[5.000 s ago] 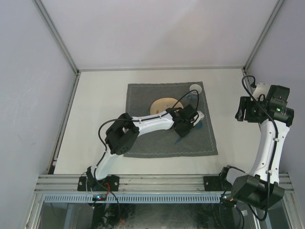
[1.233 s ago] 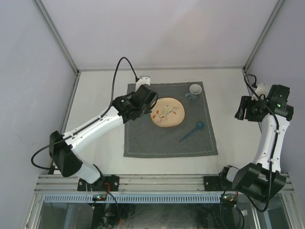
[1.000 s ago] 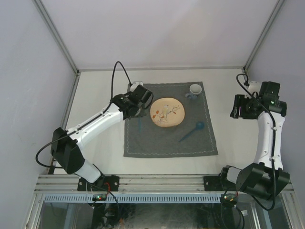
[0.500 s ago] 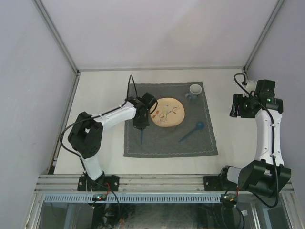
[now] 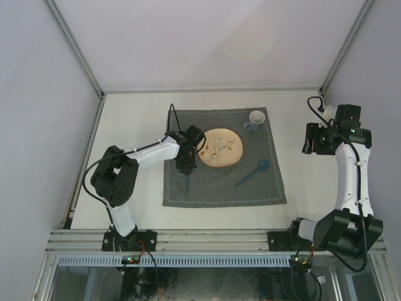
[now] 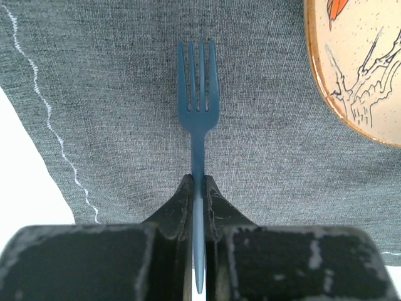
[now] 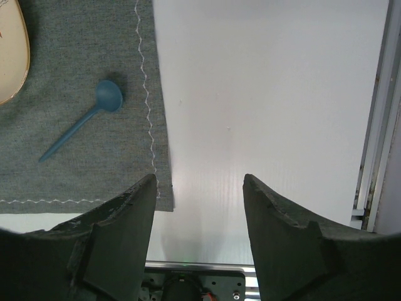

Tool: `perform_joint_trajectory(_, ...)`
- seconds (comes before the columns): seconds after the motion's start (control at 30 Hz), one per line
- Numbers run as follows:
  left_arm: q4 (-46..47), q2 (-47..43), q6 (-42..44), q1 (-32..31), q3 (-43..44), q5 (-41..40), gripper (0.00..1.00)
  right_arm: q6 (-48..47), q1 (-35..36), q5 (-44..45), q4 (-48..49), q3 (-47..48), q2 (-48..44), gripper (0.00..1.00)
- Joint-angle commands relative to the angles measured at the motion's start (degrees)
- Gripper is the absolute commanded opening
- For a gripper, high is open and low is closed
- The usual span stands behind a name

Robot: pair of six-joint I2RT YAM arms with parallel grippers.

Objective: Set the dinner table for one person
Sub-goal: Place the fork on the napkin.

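My left gripper [image 6: 198,183] is shut on the handle of a blue fork [image 6: 197,94], tines pointing away, just over the dark grey cloth [image 6: 113,94] left of the beige patterned plate [image 6: 357,69]. From above, the fork [image 5: 187,182] hangs at the gripper [image 5: 186,168] beside the plate [image 5: 219,147]. A blue spoon [image 5: 252,172] lies on the cloth right of the plate; it also shows in the right wrist view [image 7: 81,122]. A white cup [image 5: 256,118] stands at the cloth's far right corner. My right gripper [image 7: 199,188] is open and empty above the off-white dinner table [image 5: 131,119], right of the cloth.
Metal rails [image 5: 88,157] edge the table, with grey walls on three sides. The right rail [image 7: 376,125] runs close to my right gripper. A small blue object [image 5: 248,127] lies next to the cup. The arm bases sit on the near rail [image 5: 207,239].
My left arm carried the fork from right of the plate round to its left side and now holds it there. My right arm moved slightly down.
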Motion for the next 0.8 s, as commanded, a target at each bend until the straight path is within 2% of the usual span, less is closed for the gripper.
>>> perform_joint_trajectory(0.0, 2.4, 0.8, -0.9, 0.8, -0.2, 0.8, 0.00, 0.8, 0.4, 0.5, 1.4, 2.3, -0.6, 0.57)
perform_joint_trajectory(0.27, 5.4, 0.9, -0.2, 1.0, -1.3, -0.8, 0.00, 0.7, 0.3, 0.3, 1.4, 2.1, -0.7, 0.57)
perform_joint_trajectory(0.47, 6.0, 1.6, 0.5, 1.7, -1.7, -0.5, 0.16, 0.6, 0.2, 0.1, 1.6, 2.1, -0.8, 0.57)
perform_joint_trajectory(0.7, 5.4, 0.8, 1.1, 2.5, -2.2, -1.6, 0.17, 0.6, 0.3, 0.3, 1.7, 2.1, -0.7, 0.57)
perform_joint_trajectory(0.77, 5.4, 0.5, 1.2, 3.2, -2.4, -1.3, 0.25, 0.6, 0.3, 0.3, 1.9, 2.1, -0.7, 0.57)
